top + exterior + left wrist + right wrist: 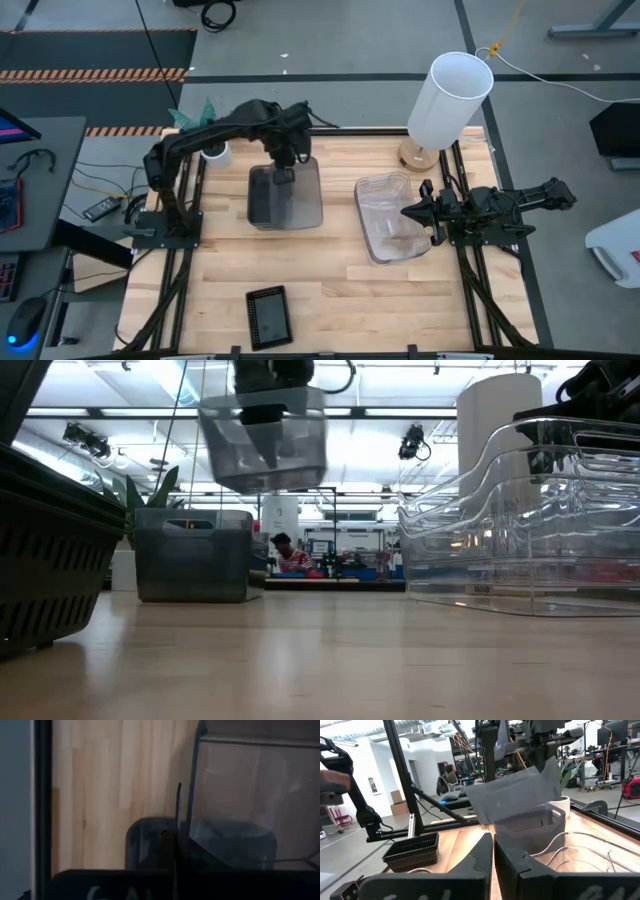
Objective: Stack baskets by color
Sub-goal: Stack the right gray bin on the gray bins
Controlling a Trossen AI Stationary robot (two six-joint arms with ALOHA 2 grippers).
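upper centre of the high view: left gripper (284, 176) clamped on the rim of a smoky grey basket (285, 195), held aloft over a second grey basket (192, 554). step: stacking grey; next, lower squarely inside. right gripper (430, 213) shut, empty, beside the clear baskets (388, 217).

Light is bright and even, coming from overhead: in the low view ceiling strips (120, 412) glow white and wash out the room behind. The table (330, 280) shows only soft, short shadows in the high view, and its near surface in the low view is blurred with a pale sheen. Glare streaks the clear bins (530, 520). The left wrist view is dim and soft, its nearest dark parts out of focus. The right wrist view bends straight posts near its edges.
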